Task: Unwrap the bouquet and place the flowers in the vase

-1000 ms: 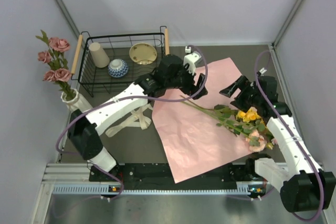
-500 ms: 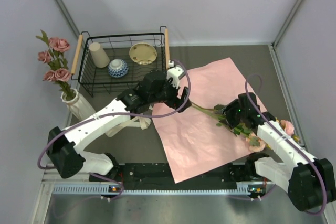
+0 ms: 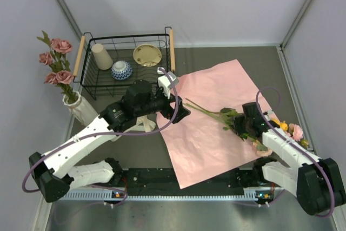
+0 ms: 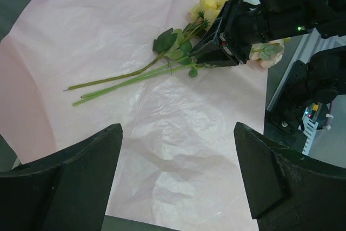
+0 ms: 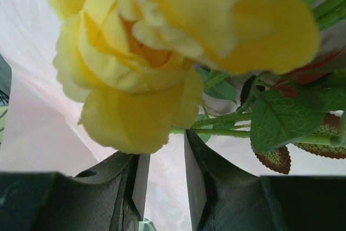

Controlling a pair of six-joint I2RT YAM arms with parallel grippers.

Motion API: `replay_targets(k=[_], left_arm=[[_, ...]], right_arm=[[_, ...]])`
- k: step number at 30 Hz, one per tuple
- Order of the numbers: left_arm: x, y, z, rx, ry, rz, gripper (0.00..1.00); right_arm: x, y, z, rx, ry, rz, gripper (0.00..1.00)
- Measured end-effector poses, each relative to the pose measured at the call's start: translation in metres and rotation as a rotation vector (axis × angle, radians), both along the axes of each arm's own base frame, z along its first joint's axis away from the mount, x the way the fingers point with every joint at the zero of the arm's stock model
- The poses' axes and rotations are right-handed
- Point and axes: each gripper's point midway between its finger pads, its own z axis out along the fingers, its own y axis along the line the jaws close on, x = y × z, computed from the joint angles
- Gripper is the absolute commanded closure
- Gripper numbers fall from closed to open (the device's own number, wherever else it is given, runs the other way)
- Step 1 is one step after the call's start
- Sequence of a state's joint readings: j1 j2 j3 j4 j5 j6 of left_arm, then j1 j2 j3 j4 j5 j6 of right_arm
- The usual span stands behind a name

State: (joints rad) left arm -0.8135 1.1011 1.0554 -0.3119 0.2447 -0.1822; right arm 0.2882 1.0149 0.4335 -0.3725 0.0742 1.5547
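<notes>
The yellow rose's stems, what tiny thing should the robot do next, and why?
Probably squeeze the right gripper firmly on the green stems before lifting. Its jaws stand narrow at the stems, but I cannot tell whether they pinch yet, and the flowers lie flat on the pink paper, far from the vase.

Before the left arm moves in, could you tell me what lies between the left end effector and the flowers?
Only bare pink wrapping paper lies between the left end effector and the flowers, as the left wrist view shows.
</notes>
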Motion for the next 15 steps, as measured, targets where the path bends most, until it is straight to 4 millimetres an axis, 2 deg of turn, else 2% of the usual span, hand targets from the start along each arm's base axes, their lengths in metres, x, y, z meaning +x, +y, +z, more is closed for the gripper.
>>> replay_targets(k=[4,15], left_arm=[[-0.006,0.006,0.006,-0.013,-0.030,-0.009,0.10],[-0.012,0.014,-0.006,0.036,-0.031,-0.023,0.10]], right_arm=[[0.000,-0.005,-0.005,0.008,0.007,-0.060,0.68],[0.005,-0.010,-0.016,0.002,0.033,-0.127,0.69]])
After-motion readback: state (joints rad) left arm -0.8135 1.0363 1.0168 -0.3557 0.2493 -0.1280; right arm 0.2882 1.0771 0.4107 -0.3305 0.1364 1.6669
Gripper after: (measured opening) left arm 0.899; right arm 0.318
